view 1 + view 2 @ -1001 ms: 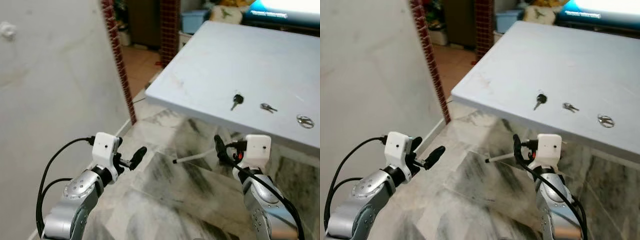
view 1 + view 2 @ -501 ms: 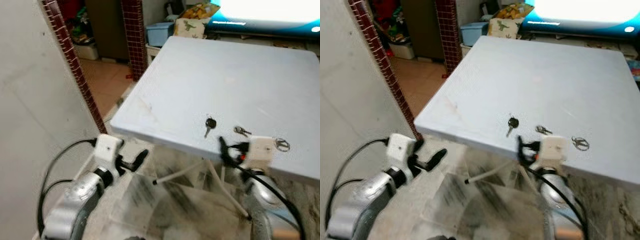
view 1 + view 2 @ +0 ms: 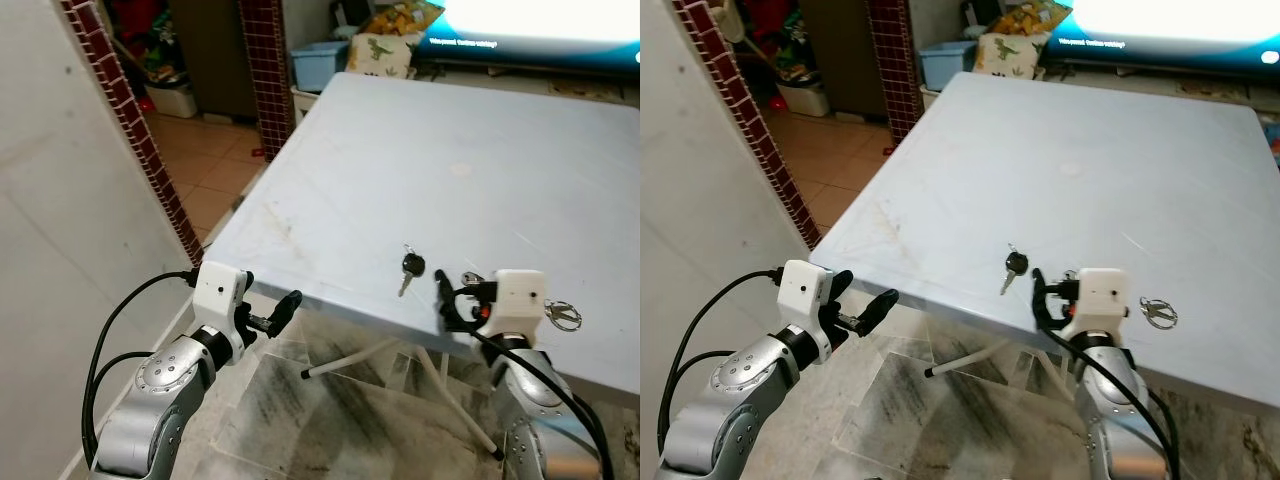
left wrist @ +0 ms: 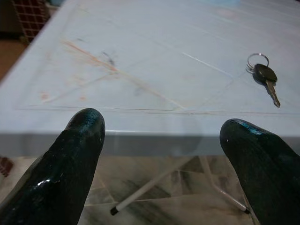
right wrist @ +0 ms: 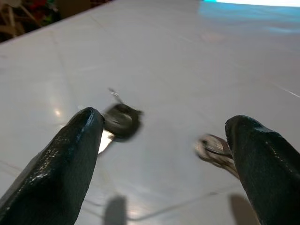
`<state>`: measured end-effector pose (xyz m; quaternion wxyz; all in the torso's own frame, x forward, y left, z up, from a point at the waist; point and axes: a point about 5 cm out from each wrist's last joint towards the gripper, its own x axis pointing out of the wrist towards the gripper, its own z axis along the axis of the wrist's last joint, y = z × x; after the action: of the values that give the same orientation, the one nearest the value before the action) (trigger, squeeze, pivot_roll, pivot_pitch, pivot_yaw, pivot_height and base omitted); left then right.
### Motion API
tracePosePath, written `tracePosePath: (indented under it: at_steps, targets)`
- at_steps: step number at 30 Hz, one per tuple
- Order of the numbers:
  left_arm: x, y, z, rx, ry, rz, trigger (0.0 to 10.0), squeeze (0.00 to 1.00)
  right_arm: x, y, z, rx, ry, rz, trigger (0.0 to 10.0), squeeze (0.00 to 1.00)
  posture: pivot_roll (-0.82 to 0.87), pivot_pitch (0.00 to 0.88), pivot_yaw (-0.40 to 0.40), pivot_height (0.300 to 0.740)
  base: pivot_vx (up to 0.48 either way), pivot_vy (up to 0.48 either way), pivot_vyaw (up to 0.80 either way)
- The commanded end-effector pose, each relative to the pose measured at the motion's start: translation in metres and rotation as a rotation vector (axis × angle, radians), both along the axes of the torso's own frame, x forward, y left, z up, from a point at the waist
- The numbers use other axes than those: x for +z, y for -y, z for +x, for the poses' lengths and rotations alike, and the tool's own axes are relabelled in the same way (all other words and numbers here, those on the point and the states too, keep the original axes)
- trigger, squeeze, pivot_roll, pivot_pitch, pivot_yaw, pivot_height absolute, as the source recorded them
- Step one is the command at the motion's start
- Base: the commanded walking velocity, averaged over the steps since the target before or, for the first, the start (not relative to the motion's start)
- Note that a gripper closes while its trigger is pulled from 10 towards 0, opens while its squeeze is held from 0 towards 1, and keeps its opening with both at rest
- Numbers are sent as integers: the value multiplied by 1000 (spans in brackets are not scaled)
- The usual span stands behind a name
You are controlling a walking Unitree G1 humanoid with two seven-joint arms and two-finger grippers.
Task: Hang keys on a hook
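A key with a black head (image 3: 410,267) lies near the front edge of the pale table (image 3: 400,150). To its right are a small silver key (image 5: 214,151) and a metal key ring (image 3: 562,315). My right gripper (image 3: 452,300) hovers open just over the table's front edge, with the black-headed key (image 5: 123,120) and the silver key lying ahead between its fingers. My left gripper (image 3: 272,306) is open, just above table height and in front of the table's left front corner. The left wrist view looks across the tabletop to the black-headed key (image 4: 265,75).
A white wall (image 3: 60,250) stands close on my left, ending in a red brick edge (image 3: 130,110). A brick pillar (image 3: 270,60), a blue bin (image 3: 315,60) and a bright screen (image 3: 540,20) lie beyond the table. White table legs (image 3: 350,360) cross the marble floor (image 3: 300,420).
The camera has swung away from the wall towards the table, which now looks closer. My right gripper now reaches over the table's front edge beside the keys.
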<state>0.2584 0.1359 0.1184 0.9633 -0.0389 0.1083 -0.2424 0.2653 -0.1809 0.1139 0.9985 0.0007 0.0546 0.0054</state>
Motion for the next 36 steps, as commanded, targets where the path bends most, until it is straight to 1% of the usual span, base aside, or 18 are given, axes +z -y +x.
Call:
tracePosePath:
  at_steps: [1, 4, 11, 19, 32, 36]
  targets:
    - [1, -3, 1, -9, -3, 17, 10000, 0, 5, -2, 2, 13, 17, -1, 10000, 0, -11, 95, 42, 740, 0, 0, 0]
    - [0, -2, 2, -44, -22, 9, 10000, 0, 4, -4, 4, 22, 15, -6, 10000, 0, -12, 100, 43, 740, 0, 0, 0]
    - [0, -7, 6, -53, -28, 25, 10000, 0, 3, -5, 3, 20, 6, -4, 10000, 0, -12, 101, 45, 740, 0, 0, 0]
    - [1, -10, 7, -47, -27, 30, 10000, 0, 3, -3, 2, 12, 6, -8, 10000, 0, -14, 107, 46, 740, 0, 267, 0]
    - [-1, -4, 4, -76, -35, 24, 10000, 0, 3, -3, 1, 4, 8, -14, 10000, 0, -15, 110, 49, 740, 0, 337, 0]
    - [-1, -2, 3, -86, -37, 22, 10000, 0, 3, -2, 0, -1, 8, -19, 10000, 0, -16, 107, 51, 740, 0, 480, 0]
